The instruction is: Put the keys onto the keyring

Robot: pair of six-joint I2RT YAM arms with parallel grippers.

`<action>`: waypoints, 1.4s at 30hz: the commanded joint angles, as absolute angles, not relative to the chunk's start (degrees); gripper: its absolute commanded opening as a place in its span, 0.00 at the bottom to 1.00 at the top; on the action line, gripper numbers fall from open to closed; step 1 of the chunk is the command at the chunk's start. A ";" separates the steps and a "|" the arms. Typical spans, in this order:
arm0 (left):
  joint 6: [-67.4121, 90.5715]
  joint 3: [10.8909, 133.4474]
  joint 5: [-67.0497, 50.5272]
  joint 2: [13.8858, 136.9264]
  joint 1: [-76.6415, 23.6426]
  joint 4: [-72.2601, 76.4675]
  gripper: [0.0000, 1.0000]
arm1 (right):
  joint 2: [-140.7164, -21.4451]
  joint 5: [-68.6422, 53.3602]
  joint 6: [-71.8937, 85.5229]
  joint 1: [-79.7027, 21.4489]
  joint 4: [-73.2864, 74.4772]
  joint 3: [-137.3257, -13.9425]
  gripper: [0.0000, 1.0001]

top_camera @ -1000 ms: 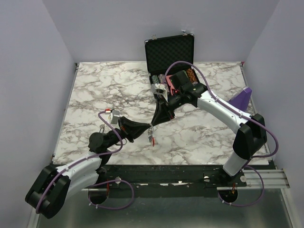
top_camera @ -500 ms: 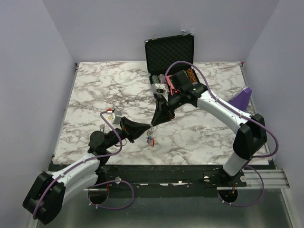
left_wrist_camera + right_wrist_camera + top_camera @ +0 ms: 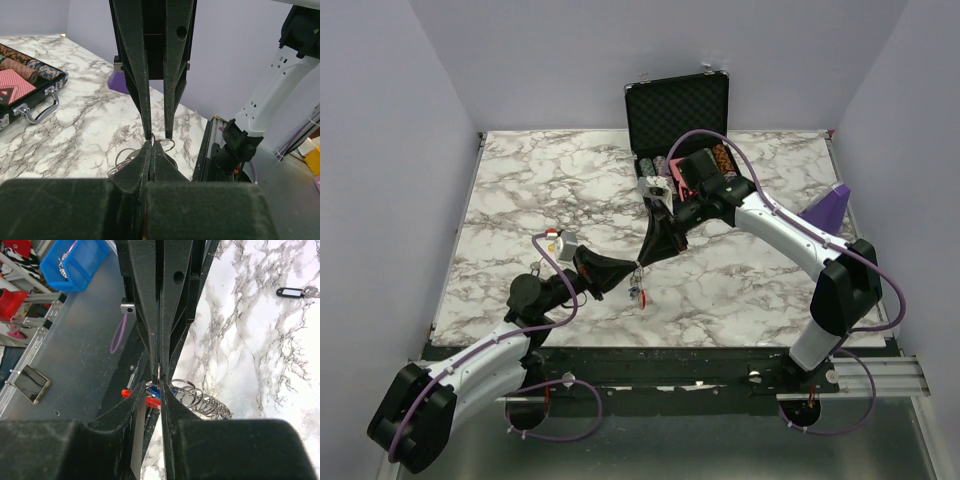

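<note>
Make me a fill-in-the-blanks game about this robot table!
1. The black case at the back of the table is ___, not closed.
2. The poker chips sit inside the ___.
3. The cable looping over each arm is coloured ___.

Missing words: open; case; purple.

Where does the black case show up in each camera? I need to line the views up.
Top external: the case stands open at the far edge of the table, slightly right of centre.
Left wrist: the case is at the left edge, its silver handle toward the camera.
Right wrist: not in view.
Shared landmark: the marble table shows in all three.
</note>
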State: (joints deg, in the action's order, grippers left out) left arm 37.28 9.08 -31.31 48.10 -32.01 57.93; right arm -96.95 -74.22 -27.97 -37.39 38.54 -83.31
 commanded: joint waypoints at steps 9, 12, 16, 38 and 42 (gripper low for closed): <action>37.27 10.72 -30.76 48.16 -32.25 61.35 0.00 | -96.33 -73.92 -25.75 -37.18 35.68 -81.74 0.25; 37.27 10.46 -30.41 48.08 -32.17 61.52 0.00 | -96.33 -74.00 -25.66 -37.18 35.60 -81.56 0.24; 37.09 10.55 -30.23 47.55 -32.25 61.17 0.00 | -96.50 -73.92 -25.31 -37.53 35.16 -81.39 0.19; 36.65 10.99 -30.50 46.93 -32.25 59.68 0.00 | -96.85 -73.56 -22.85 -38.58 33.05 -80.95 0.01; 36.56 11.51 -31.37 46.85 -32.26 58.10 0.00 | -96.94 -74.53 -27.40 -38.58 36.63 -81.91 0.01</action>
